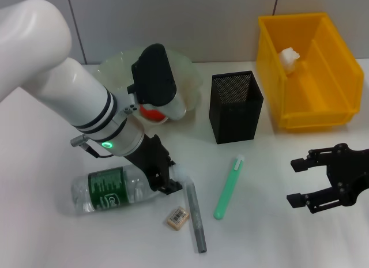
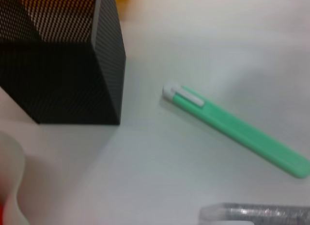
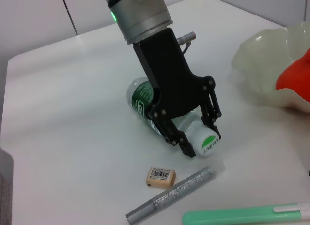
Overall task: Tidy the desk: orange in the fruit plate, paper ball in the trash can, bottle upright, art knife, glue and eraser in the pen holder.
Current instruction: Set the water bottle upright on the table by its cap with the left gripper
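The bottle (image 1: pixel 106 190) lies on its side on the desk (image 1: pixel 46 233). My left gripper (image 1: pixel 167 183) is shut on its neck by the white-and-green cap (image 3: pixel 206 142), one finger on each side, as the right wrist view (image 3: pixel 201 142) shows. The eraser (image 1: pixel 178 217), the grey glitter glue stick (image 1: pixel 195 217) and the green art knife (image 1: pixel 229 187) lie on the desk in front of the pen holder (image 1: pixel 236 106). The orange (image 1: pixel 151 113) sits in the fruit plate (image 1: pixel 115 66), partly hidden by my left wrist. The paper ball (image 1: pixel 289 56) is in the trash can (image 1: pixel 311 101). My right gripper (image 1: pixel 323 178) is open and empty at the right.
The left wrist view shows the pen holder (image 2: pixel 63 65), the art knife (image 2: pixel 237 130) and the glue stick's end (image 2: pixel 256 213). The eraser (image 3: pixel 160 177) and glue stick (image 3: pixel 174 196) lie close to the bottle's cap. My left arm covers the desk's left side.
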Available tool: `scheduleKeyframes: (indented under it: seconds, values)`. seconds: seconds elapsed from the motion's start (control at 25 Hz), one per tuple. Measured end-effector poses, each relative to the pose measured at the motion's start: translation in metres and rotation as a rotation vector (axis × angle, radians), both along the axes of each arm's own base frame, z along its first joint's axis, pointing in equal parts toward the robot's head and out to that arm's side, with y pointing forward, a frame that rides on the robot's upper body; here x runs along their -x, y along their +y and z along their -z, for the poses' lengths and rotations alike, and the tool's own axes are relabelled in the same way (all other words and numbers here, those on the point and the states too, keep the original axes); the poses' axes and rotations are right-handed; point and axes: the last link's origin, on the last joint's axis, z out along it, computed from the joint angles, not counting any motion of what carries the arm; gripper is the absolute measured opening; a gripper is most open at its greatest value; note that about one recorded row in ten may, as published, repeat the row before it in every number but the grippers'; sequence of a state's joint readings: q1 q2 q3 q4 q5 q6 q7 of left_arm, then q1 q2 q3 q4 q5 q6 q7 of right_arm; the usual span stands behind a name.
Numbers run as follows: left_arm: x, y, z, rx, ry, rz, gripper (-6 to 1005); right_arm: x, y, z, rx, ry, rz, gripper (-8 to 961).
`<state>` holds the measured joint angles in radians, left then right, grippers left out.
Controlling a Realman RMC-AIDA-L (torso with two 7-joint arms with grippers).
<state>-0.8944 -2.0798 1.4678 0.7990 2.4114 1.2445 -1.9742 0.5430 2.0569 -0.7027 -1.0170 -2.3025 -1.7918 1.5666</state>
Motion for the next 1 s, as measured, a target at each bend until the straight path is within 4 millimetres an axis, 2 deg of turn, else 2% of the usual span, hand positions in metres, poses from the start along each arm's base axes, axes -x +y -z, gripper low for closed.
scheduleKeyframes:
  seconds: [0.24,0.4,0.44,0.6,0.76,0.8,1.0]
  values:
    - [-0.009,-0.001,-0.012,-0.014,-0.063,0.007,440,0.001,0.001,-0.002,-0.014,0.014,-0.003,827]
    - [-0.014,0.002,-0.04,-0.061,-0.165,-0.029,440,0.001,0.001,-0.003,-0.03,0.034,-0.01,827]
    - [-0.014,0.002,-0.04,-0.061,-0.165,-0.029,440,0.001,0.001,-0.003,-0.03,0.034,-0.01,827]
    - [-0.008,0.004,-0.06,-0.106,-0.224,-0.075,440,0.002,0.0,-0.001,-0.058,0.067,-0.029,827]
    - [-0.005,0.005,-0.07,-0.139,-0.247,-0.091,441,0.002,0.0,0.002,-0.071,0.079,-0.036,826]
    - [-0.003,0.006,-0.079,-0.164,-0.268,-0.099,441,0.001,-0.001,0.005,-0.07,0.088,-0.039,826]
    - [0.001,0.003,-0.094,-0.201,-0.337,-0.127,441,-0.002,-0.001,0.014,-0.074,0.117,-0.047,826]
